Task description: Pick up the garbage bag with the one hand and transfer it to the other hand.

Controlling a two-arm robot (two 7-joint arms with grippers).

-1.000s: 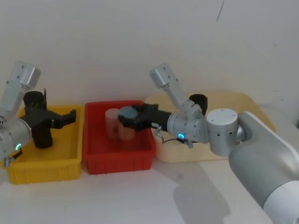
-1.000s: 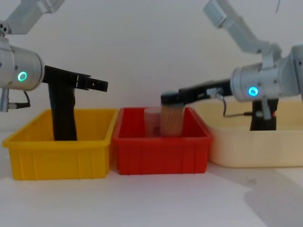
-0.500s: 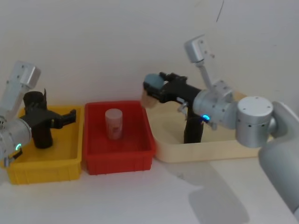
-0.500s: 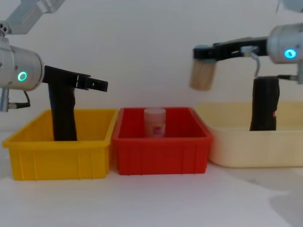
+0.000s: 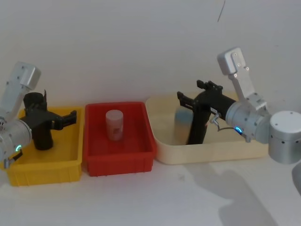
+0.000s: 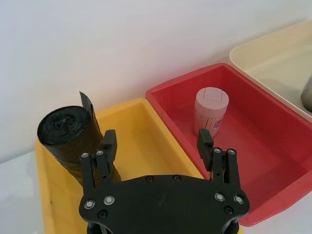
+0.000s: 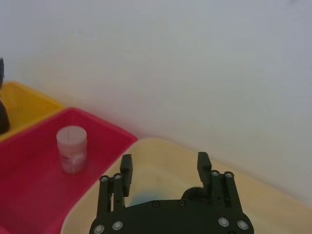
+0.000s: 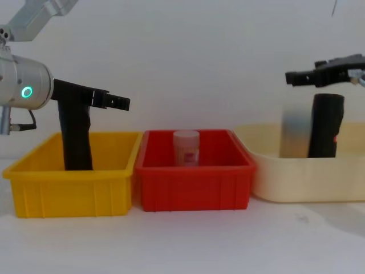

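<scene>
The right hand (image 5: 188, 100) hovered with its long black fingers spread wide and empty above the cream tray (image 5: 211, 151), just over a smooth black upright cylinder with a small red-orange mark that stood inside that tray beside a blurred pale shape I could not identify. The left hand (image 5: 66, 118) hung equally wide and empty over the glossy yellow bin (image 5: 47, 169), beside the garbage bag, a black roll (image 5: 38, 121) with a crinkled top. Between them, the red plastic bin (image 5: 120, 160) held a small pale round container (image 5: 114, 124), all three on the white counter (image 5: 150, 202).
</scene>
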